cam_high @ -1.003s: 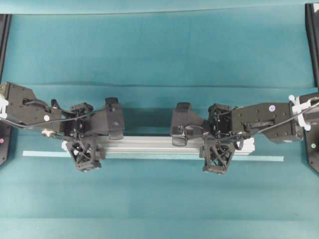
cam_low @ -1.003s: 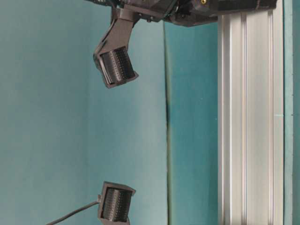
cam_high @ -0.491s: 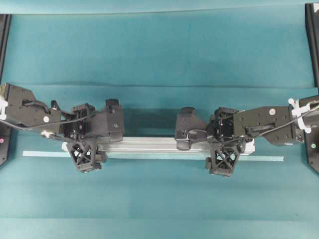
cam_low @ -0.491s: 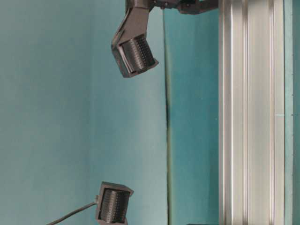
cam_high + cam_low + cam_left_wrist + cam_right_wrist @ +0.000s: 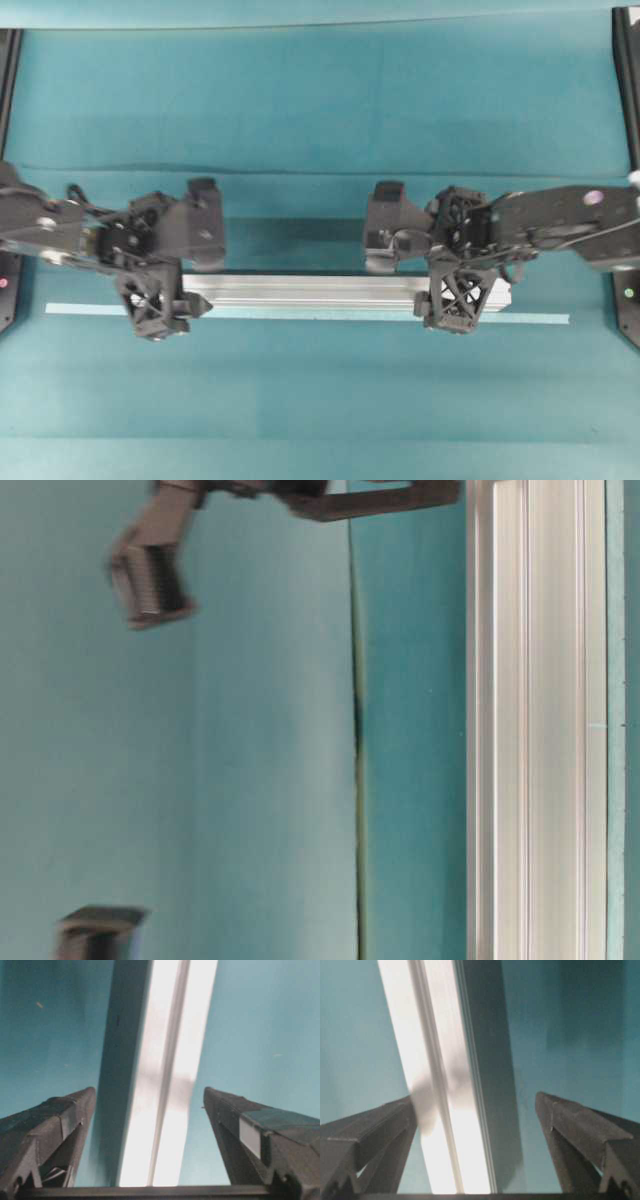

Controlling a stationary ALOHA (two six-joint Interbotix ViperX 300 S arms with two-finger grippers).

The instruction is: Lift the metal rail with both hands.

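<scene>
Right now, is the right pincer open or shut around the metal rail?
Open. In the right wrist view the right pincer has its fingers spread wide, with the metal rail between them and teal cloth showing on both sides.

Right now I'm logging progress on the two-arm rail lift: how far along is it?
Done: both arms have set down and released the metal rail, one near each end.
In hand: the left gripper and right gripper are open, fingers straddling the rail with gaps on both sides, nothing gripped.
Left: draw both open grippers away from the rail. It appears to lie on the teal cloth beside the pale strip.
</scene>
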